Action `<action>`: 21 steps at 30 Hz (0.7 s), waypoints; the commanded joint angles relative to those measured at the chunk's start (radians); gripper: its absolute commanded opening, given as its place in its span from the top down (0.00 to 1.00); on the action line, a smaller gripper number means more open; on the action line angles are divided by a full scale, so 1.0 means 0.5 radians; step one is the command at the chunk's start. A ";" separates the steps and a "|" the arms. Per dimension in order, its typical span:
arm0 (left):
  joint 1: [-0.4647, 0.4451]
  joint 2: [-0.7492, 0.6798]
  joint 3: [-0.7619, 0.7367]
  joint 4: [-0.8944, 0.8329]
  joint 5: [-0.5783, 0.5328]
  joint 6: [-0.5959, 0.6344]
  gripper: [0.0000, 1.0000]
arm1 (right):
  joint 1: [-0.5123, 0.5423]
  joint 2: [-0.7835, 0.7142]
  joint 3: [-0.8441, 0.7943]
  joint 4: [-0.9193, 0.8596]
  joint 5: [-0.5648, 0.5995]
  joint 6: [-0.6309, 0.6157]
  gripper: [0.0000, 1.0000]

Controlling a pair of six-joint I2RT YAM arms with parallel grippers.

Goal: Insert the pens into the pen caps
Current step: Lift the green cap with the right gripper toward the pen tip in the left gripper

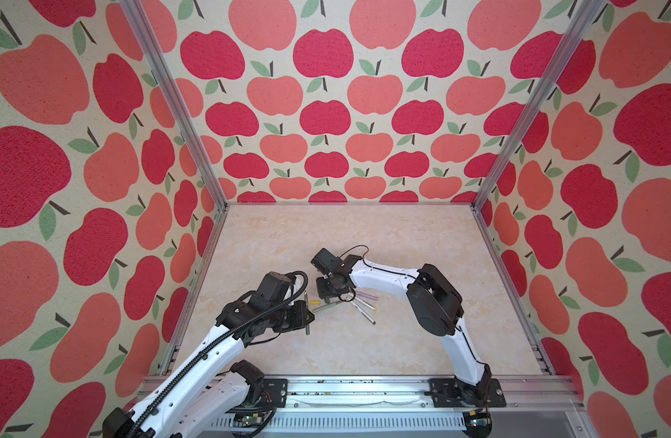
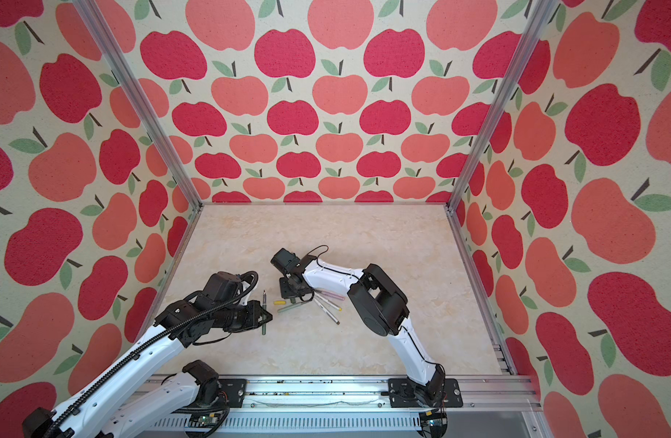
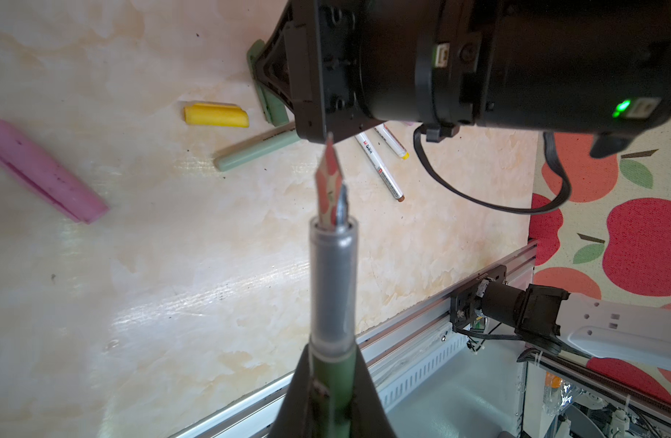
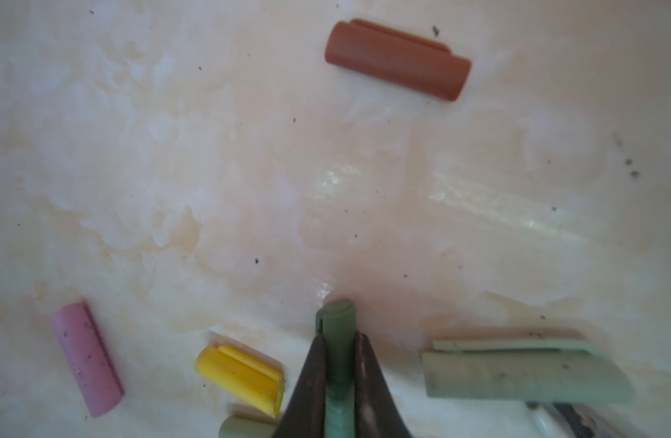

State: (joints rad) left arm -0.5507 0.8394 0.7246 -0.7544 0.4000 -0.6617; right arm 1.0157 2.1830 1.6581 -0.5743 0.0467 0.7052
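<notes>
Brown cap point(image 4: 397, 58), yellow cap point(image 4: 239, 379), apple-print walls point(image 1: 326, 113)

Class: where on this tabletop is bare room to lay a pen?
Bare: the cream marbled tabletop toward the back apple-print wall, and the stretch before the front metal rail. Crowded: the middle, around the short yellow plastic cap and slim white-grey pens.

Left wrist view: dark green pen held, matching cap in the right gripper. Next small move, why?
Probably swing the right gripper so its stubby dark green plastic cap lines up with the pointed tip of the slim dark green pen clamped in the left gripper. Both are held, but cap and tip sit apart, off-axis.
</notes>
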 commanded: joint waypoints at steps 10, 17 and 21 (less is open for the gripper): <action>-0.055 0.025 -0.144 0.526 0.195 0.163 1.00 | -0.234 -0.557 -0.201 0.150 -0.031 -0.024 0.92; -0.135 0.090 -0.188 0.891 0.280 0.219 1.00 | -0.290 -0.859 -0.304 0.289 -0.158 -0.010 0.92; -0.147 0.176 -0.193 1.046 0.310 0.189 1.00 | -0.304 -1.024 -0.374 0.393 -0.240 0.007 0.92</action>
State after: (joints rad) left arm -0.6197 0.9077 0.6403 -0.3397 0.5228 -0.5842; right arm 0.8719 1.7309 1.4986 -0.4282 -0.0250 0.7052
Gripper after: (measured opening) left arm 0.138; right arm 0.137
